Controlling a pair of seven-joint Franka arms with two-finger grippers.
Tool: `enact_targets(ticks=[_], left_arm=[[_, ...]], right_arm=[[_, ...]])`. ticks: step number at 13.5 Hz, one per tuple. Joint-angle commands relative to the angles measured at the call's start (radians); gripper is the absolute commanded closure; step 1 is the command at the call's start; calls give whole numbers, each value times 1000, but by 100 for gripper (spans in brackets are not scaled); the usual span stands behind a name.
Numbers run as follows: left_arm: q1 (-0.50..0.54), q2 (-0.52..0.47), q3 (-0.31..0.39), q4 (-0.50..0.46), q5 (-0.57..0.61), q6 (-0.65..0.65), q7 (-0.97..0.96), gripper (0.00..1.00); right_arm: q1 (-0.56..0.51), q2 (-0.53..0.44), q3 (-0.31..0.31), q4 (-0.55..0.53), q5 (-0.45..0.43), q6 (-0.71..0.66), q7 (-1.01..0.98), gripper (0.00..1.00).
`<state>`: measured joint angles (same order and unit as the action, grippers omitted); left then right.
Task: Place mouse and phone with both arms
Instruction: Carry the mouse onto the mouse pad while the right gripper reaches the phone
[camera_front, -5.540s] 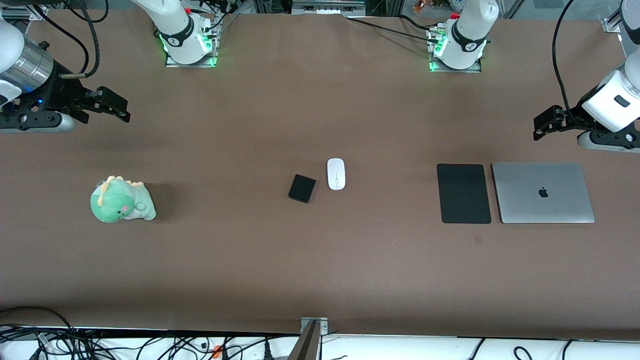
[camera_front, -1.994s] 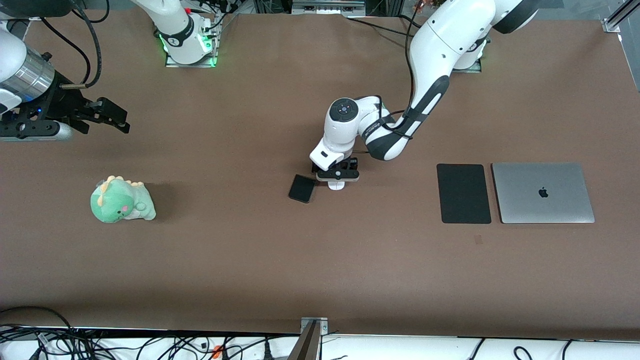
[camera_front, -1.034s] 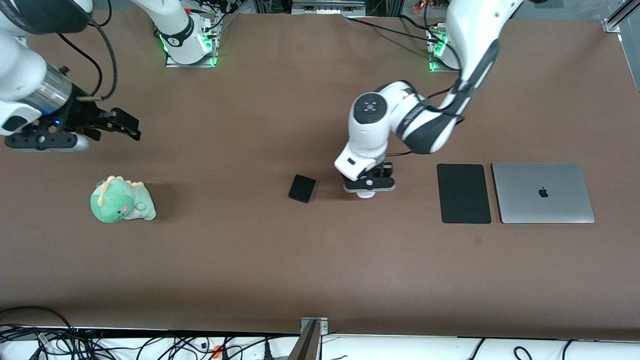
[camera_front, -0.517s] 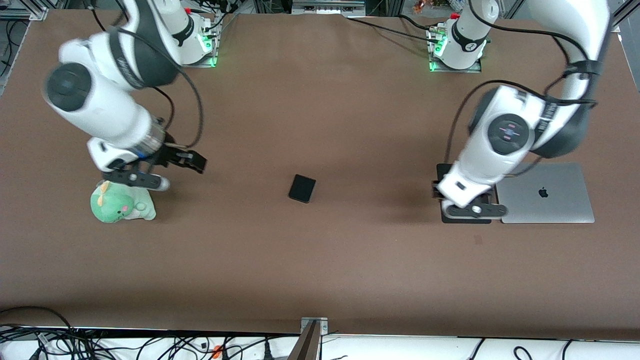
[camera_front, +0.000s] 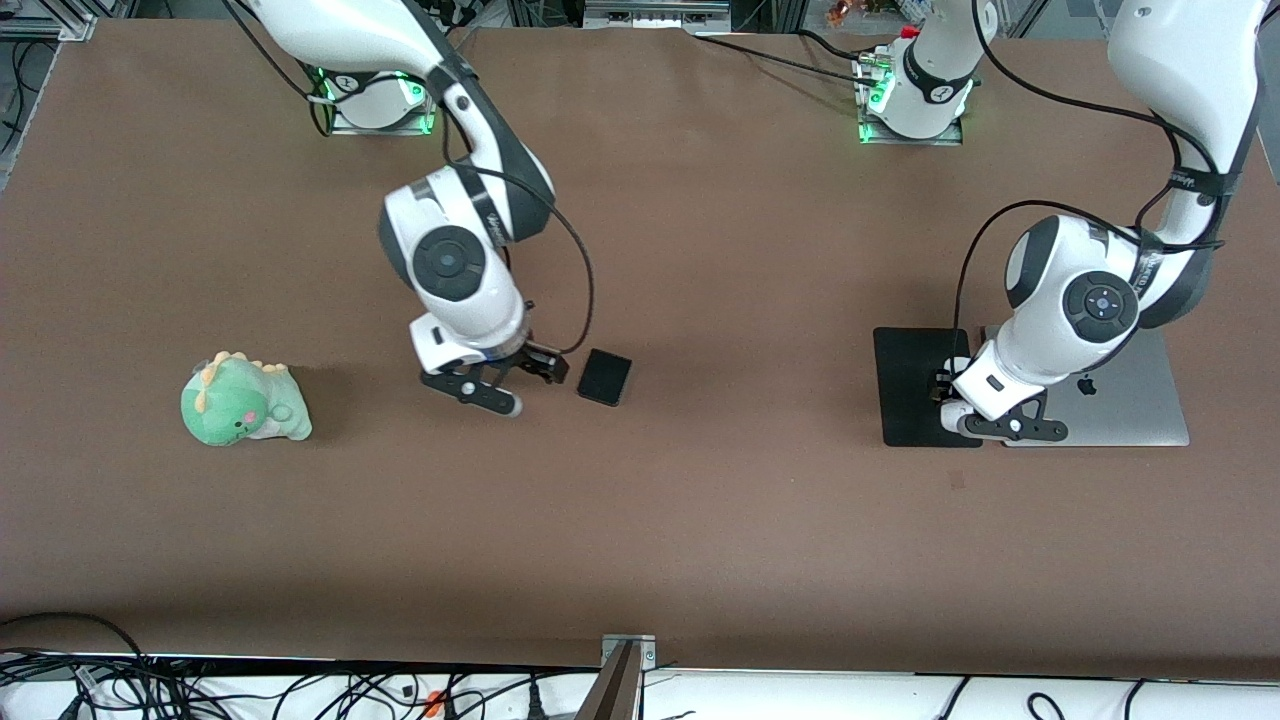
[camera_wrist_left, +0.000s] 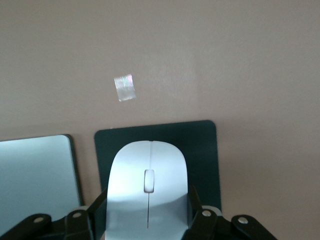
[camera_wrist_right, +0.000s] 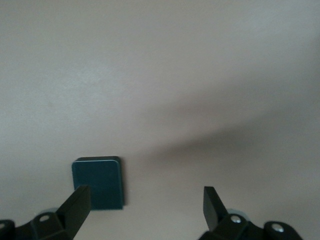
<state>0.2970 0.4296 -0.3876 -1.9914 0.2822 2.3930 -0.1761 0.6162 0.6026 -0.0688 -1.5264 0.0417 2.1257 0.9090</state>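
The mouse (camera_wrist_left: 148, 192) is sitting clamped in the left gripper (camera_wrist_left: 148, 222) over the mouse pad (camera_front: 915, 385) beside the laptop (camera_front: 1125, 415), while the phone (camera_front: 604, 377) is lying mid-table just beside the right gripper (camera_front: 535, 372), whose fingers are standing apart.

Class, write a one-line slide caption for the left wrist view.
Left gripper shut on the white mouse, held over the black mouse pad beside the laptop.
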Motion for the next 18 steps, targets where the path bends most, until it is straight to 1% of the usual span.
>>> enact_targets(ticks=[1,2,3,4,6,8,9,10,11,13,14,15,16,18], left_arm=[[43,-23,-13,-139,-22,172,32,65],[63,-6,-13,-182,-11,257,32,64],[70,12,-11,-200,-9,306,32,64],[76,29,-10,-208,-3,330,33,64],[89,69,-7,-207,26,374,33,64],[102,93,-7,-207,31,397,32,58],[102,92,-7,-207,31,397,32,45],[102,89,-7,-207,31,396,32,12],[102,83,-7,-204,31,393,30,0],[100,49,-10,-193,31,374,24,0],[100,28,-13,-175,31,326,24,0],[96,3,-17,-144,31,246,23,0],[93,-20,-40,-89,29,127,21,0],[97,-25,-94,56,17,-132,21,0]], right_arm=[[52,92,-8,37,-8,77,88,0],[68,126,-8,37,-8,115,109,0],[86,153,-8,37,-10,146,129,0],[103,178,-9,37,-13,172,145,0],[123,197,-9,37,-13,200,149,0],[140,201,-8,37,-14,200,149,0],[145,204,-9,37,-16,201,151,0],[154,210,-9,37,-17,217,151,0],[161,216,-9,37,-19,235,149,0],[172,232,-14,37,-20,250,149,0],[172,236,-14,37,-20,258,149,0],[172,240,-16,37,-23,258,148,0],[172,241,-16,37,-32,258,148,0],[171,243,-16,37,-43,260,145,0]])
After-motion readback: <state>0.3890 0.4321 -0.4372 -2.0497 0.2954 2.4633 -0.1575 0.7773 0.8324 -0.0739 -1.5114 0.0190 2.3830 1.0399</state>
